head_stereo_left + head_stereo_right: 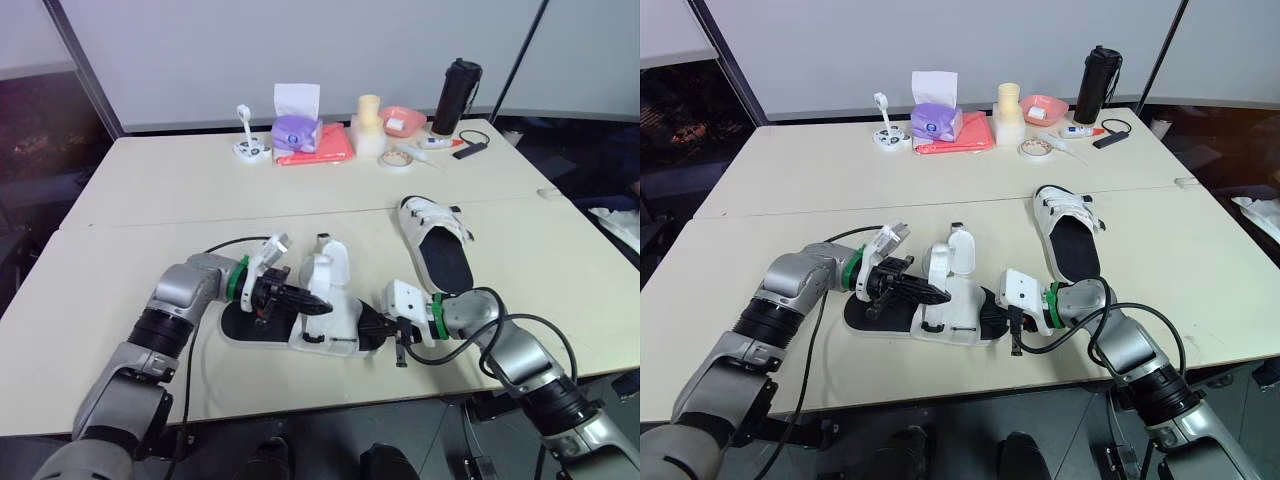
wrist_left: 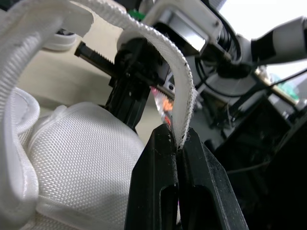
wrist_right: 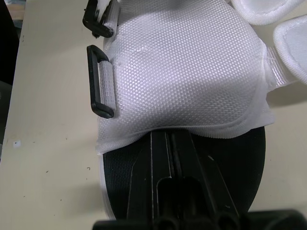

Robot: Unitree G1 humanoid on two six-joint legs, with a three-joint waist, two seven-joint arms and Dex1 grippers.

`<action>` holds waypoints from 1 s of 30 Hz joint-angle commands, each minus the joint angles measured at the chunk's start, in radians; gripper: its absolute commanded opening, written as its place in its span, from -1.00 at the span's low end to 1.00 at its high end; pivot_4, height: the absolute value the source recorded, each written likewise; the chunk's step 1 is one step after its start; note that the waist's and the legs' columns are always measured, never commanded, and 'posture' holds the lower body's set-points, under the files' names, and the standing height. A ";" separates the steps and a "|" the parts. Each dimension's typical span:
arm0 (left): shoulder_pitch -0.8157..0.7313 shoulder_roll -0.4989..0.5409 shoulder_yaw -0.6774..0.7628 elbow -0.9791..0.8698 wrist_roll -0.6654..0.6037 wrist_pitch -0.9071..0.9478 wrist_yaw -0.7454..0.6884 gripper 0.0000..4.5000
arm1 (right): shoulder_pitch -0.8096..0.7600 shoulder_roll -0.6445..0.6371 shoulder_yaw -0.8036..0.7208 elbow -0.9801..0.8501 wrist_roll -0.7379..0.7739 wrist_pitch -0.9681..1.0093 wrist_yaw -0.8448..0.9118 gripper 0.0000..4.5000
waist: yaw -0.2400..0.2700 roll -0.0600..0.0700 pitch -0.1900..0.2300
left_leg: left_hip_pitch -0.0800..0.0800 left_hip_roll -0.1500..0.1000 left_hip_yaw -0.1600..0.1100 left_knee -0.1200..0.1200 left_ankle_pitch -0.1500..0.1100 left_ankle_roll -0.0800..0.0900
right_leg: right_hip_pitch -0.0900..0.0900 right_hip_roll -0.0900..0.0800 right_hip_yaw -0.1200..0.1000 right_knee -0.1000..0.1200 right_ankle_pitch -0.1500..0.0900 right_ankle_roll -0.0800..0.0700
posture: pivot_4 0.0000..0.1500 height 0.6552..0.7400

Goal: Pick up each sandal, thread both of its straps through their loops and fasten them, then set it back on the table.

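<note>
Left gripper (image 2: 176,143): jaws shut tight on the free end of a white strap (image 2: 181,81). The webbing is pinched between the tips and arches up from the near sandal (image 1: 340,312).

Right gripper (image 3: 171,143): closed onto the black sole at that sandal's end, under the white mesh upper. The sandal lies flat on the table (image 1: 150,180). The 2 grippers face each other across it, the left reaching in over the bare-sole end and the right at the opposite end.

Step in hand, as I read it: threading. The strap end is held but not yet through, and only one black loop (image 3: 100,81) on the sandal's side stands empty. The next move calls for steering the strap tip across to a loop, feeding it through and folding it back to fasten, with the right gripper steadying the sole. The webbing looks limp, so the tip may buckle at the loop.

Count:
- 2 sandals: the near one being worked, and the second sandal (image 1: 440,250) beyond it toward the robot's right, apart from it, with straps lying across its upper.
- On the near sandal: 2 straps raised, 2 loops.
- Farther beyond it: 1 black bottle (image 1: 456,95), 1 tape roll (image 1: 396,158).
</note>
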 commanded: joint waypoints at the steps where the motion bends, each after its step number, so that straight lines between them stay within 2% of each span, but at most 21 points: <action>1: 0.034 -0.005 0.010 -0.038 0.028 -0.099 0.015 -0.99 | 0.011 -0.008 0.016 0.027 -0.047 0.026 -0.017 -1.00 | 0.000 0.000 0.000 | 0.000 0.000 0.000 0.000 0.000 0.000 | 0.000 0.000 0.000 0.000 0.000 0.000 | 1.00 1.00; 12: 0.166 0.012 -0.020 -0.132 0.110 -0.267 0.047 -0.99 | 0.007 -0.003 0.019 0.037 -0.052 0.022 -0.018 -1.00 | 0.001 0.000 0.000 | 0.000 0.000 0.000 0.000 0.000 0.000 | 0.000 0.000 0.001 0.000 0.000 0.000 | 1.00 1.00; 17: 0.191 0.022 -0.014 -0.142 0.118 -0.274 0.069 -0.99 | 0.003 -0.004 0.018 0.045 -0.055 0.016 -0.015 -1.00 | 0.001 0.000 0.000 | 0.000 0.000 -0.001 0.000 0.000 0.000 | 0.001 0.000 0.000 0.000 0.000 0.000 | 1.00 1.00; 19: 0.210 0.043 -0.012 -0.164 0.117 -0.270 0.069 -0.80 | 0.001 -0.004 0.019 0.050 -0.056 0.013 -0.013 -1.00 | 0.000 0.000 0.000 | 0.000 0.000 -0.001 0.000 0.000 0.000 | 0.001 0.000 0.000 0.000 0.000 0.000 | 1.00 1.00; 21: 0.231 0.064 -0.006 -0.192 0.109 -0.259 0.069 -0.47 | -0.002 -0.004 0.020 0.053 -0.058 0.011 -0.013 -1.00 | 0.000 0.000 0.000 | 0.000 0.000 -0.001 0.000 0.000 0.000 | 0.000 0.000 0.000 0.000 0.000 0.000 | 1.00 1.00; 28: 0.340 0.181 0.097 -0.355 0.009 -0.165 0.097 0.99 | -0.013 -0.001 0.024 0.063 -0.058 0.005 -0.013 -1.00 | -0.002 0.001 0.000 | 0.000 0.002 -0.001 0.000 0.000 0.000 | 0.000 0.000 0.000 0.000 0.000 -0.001 | 1.00 1.00; 30: 0.387 0.218 0.127 -0.412 -0.027 -0.129 0.105 0.99 | -0.015 -0.001 0.025 0.067 -0.058 0.002 -0.012 -1.00 | -0.001 0.001 0.000 | 0.000 0.002 -0.001 -0.001 0.000 0.000 | -0.001 0.000 0.000 0.000 -0.002 -0.003 | 1.00 1.00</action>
